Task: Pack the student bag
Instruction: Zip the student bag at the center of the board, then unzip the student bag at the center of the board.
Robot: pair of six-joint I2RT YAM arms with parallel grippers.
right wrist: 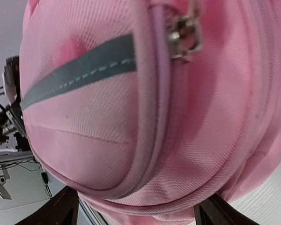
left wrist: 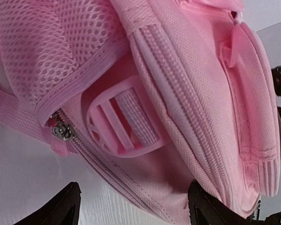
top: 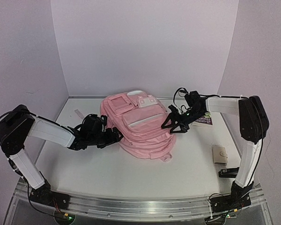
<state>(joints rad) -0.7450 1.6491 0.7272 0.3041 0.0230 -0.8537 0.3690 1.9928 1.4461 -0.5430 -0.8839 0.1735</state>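
Pink soft cloth will bunch and slide, so, with your left gripper [top: 114,136] at the left flank of the student bag [top: 140,124] and your right gripper [top: 171,124] at its right flank, both spread wide and holding nothing, you likely need a zip opened first. Brace one side, pinch the small metal zip pull [right wrist: 185,33] squarely and draw along the zip line. The bag lies front up in the middle of the tabletop [top: 131,173], nearer its far edge, plump and seemingly zipped, showing mesh padding [left wrist: 42,51], a plastic buckle [left wrist: 122,124] and a grey reflective strip [right wrist: 79,70].
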